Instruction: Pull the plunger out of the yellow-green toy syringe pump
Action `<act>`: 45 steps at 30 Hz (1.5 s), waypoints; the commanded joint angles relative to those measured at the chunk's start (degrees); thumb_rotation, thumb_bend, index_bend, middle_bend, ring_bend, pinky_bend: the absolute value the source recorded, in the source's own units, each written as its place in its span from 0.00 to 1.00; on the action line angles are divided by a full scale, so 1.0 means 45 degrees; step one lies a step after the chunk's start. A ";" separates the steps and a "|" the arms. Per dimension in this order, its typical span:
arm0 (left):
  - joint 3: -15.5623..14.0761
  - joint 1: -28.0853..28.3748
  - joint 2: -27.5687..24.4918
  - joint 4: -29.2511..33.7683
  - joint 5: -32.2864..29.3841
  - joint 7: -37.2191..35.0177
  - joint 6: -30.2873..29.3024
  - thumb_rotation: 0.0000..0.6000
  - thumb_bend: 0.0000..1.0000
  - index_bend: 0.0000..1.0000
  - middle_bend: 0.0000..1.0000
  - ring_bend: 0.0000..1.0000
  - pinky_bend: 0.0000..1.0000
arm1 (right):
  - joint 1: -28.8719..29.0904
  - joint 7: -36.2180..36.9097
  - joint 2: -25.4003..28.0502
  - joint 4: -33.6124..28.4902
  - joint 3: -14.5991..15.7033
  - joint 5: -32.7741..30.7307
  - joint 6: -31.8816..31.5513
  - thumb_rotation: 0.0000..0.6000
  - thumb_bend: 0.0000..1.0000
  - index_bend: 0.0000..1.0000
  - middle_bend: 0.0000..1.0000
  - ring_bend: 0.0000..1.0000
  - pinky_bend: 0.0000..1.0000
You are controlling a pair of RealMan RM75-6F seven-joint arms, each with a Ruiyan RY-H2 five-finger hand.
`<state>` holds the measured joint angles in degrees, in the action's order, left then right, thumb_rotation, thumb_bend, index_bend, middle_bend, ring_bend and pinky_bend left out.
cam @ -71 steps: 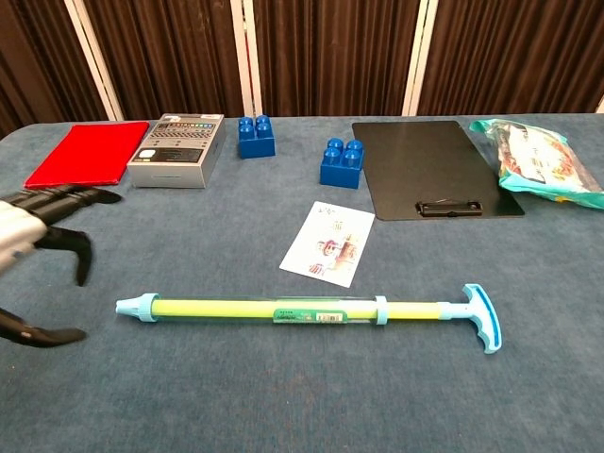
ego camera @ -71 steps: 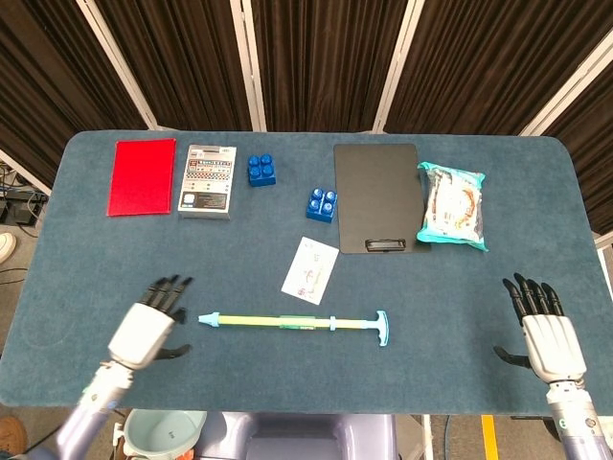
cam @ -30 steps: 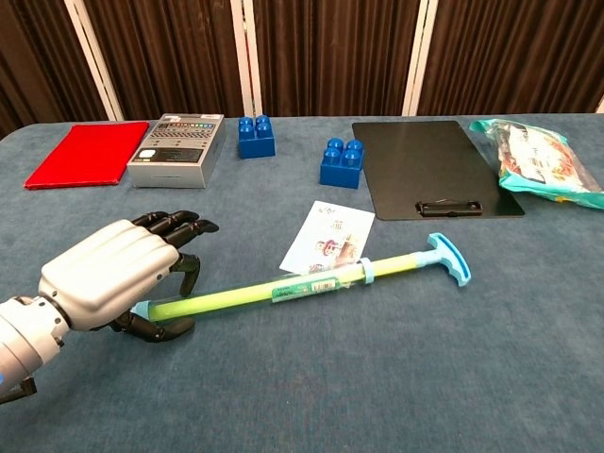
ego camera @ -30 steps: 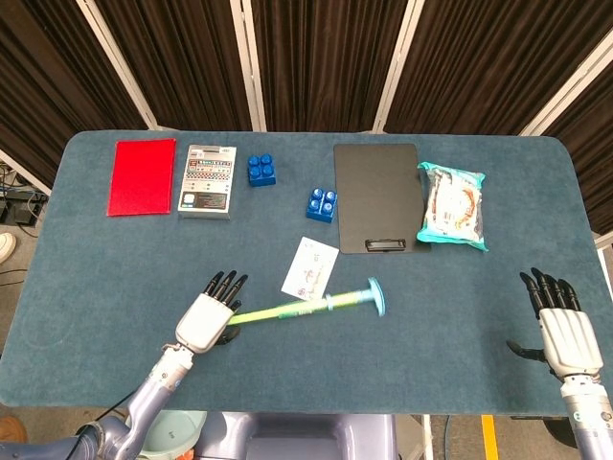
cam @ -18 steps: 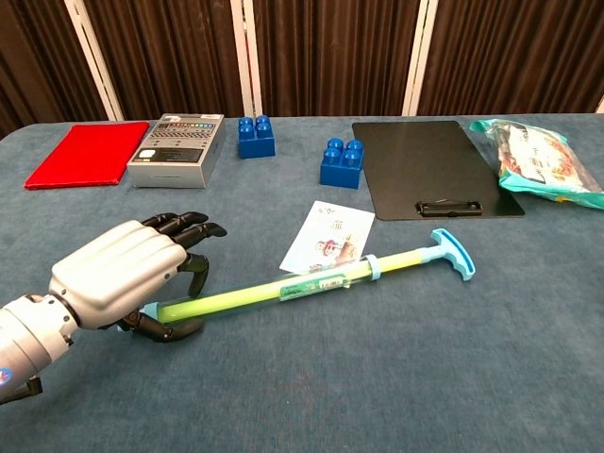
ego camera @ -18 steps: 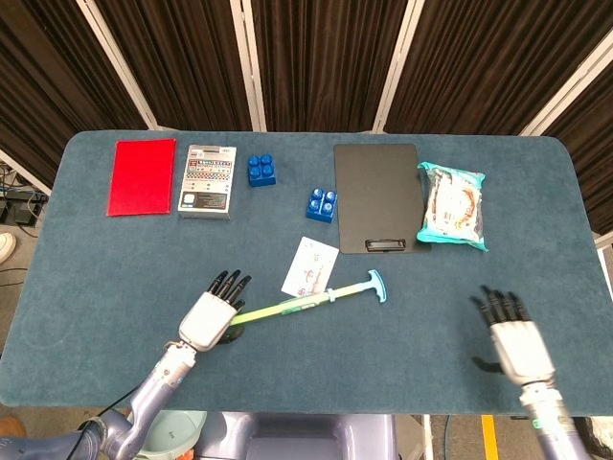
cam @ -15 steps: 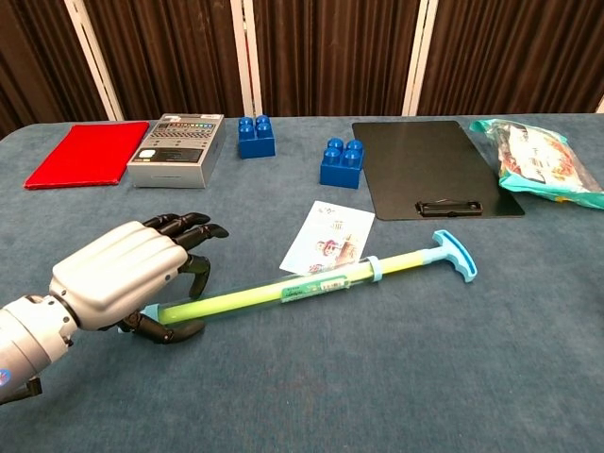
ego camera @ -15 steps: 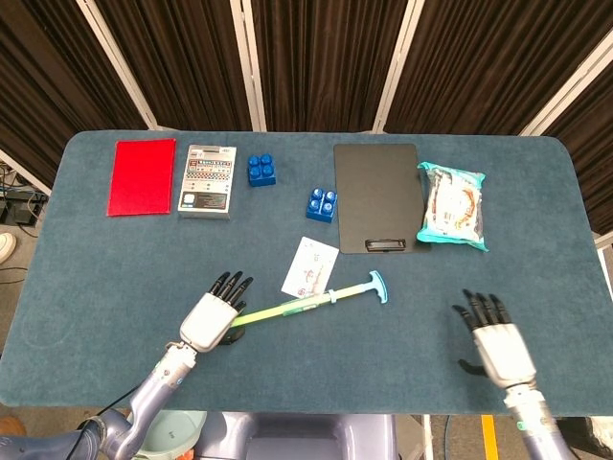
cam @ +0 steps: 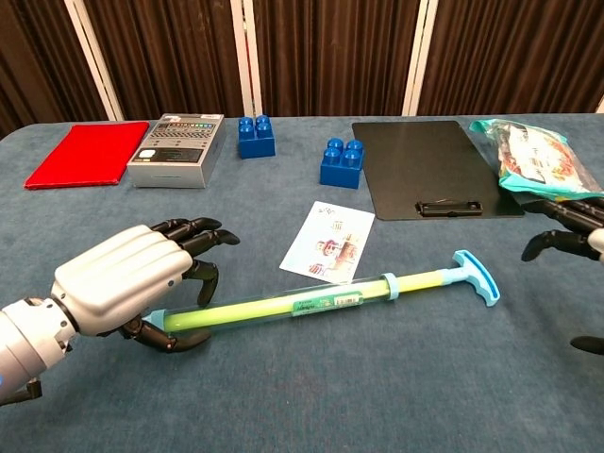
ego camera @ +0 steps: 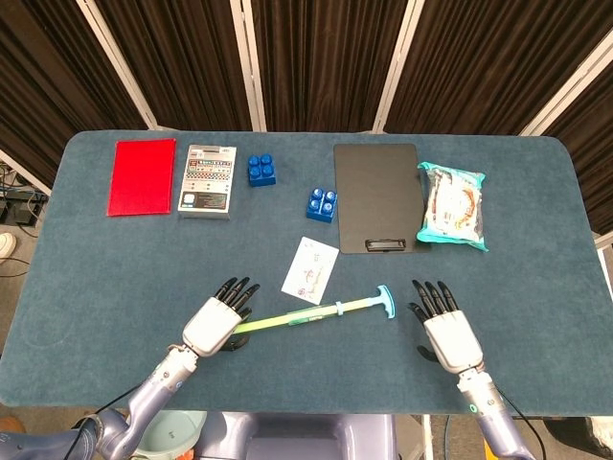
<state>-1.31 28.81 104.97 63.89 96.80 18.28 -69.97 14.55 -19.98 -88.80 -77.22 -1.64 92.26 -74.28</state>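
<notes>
Right hand [ego camera: 448, 334] moved near plunger handle [ego camera: 385, 300], fingers spread, left hand [ego camera: 213, 323] grasping syringe [ego camera: 287, 319]

Head overhead; chest low (perhaps closer), sharing table [ego camera: 96, 249].

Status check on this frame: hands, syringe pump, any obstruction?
Left hand grips syringe pump barrel end. Right hand open, beside T-handle, not touching. Plunger not out. Card nearby, not blocking.

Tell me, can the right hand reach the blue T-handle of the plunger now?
Probably yes: the right hand is open beside the T-handle, nothing lies between them, and the left hand holds the syringe's other end.
</notes>
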 commanded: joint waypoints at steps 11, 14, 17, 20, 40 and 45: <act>-0.0208 0.0124 0.0052 0.0139 0.0161 -0.0339 -0.0098 1.00 0.46 0.61 0.10 0.03 0.13 | 0.0778 -0.0318 -0.0808 0.0291 -0.0386 -0.0700 0.0923 1.00 0.24 0.34 0.01 0.00 0.05; -0.0238 0.0169 0.0060 0.0142 0.0182 -0.0440 -0.0078 1.00 0.46 0.61 0.10 0.03 0.13 | 0.0944 -0.0193 -0.1088 0.0549 -0.0431 -0.0761 0.1046 1.00 0.24 0.34 0.01 0.00 0.05; -0.0242 0.0199 0.0089 0.0103 0.0176 -0.0503 -0.0075 1.00 0.46 0.61 0.10 0.03 0.13 | 0.1103 -0.0156 -0.1348 0.0707 -0.0477 -0.0833 0.1167 1.00 0.24 0.35 0.01 0.00 0.05; -0.0250 0.0223 0.0102 0.0054 0.0167 -0.0558 -0.0074 1.00 0.46 0.61 0.10 0.03 0.13 | 0.1256 -0.0171 -0.1585 0.0886 -0.0487 -0.0864 0.1256 1.00 0.24 0.36 0.01 0.00 0.05; -0.0266 0.0416 0.0283 -0.0188 0.0216 -0.0851 -0.0143 1.00 0.46 0.61 0.11 0.03 0.13 | 0.1873 0.0537 -0.2531 0.1940 -0.0424 -0.1303 0.1894 1.00 0.26 0.41 0.02 0.00 0.05; -0.0238 0.0450 0.0238 -0.0156 0.0252 -0.0900 -0.0262 1.00 0.46 0.61 0.11 0.05 0.13 | 0.1979 0.0632 -0.2663 0.2136 -0.0438 -0.1400 0.1963 1.00 0.27 0.45 0.03 0.00 0.05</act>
<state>-2.38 30.82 106.06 63.16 97.87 14.26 -71.04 23.39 -17.25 -100.68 -67.76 -3.59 86.08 -65.53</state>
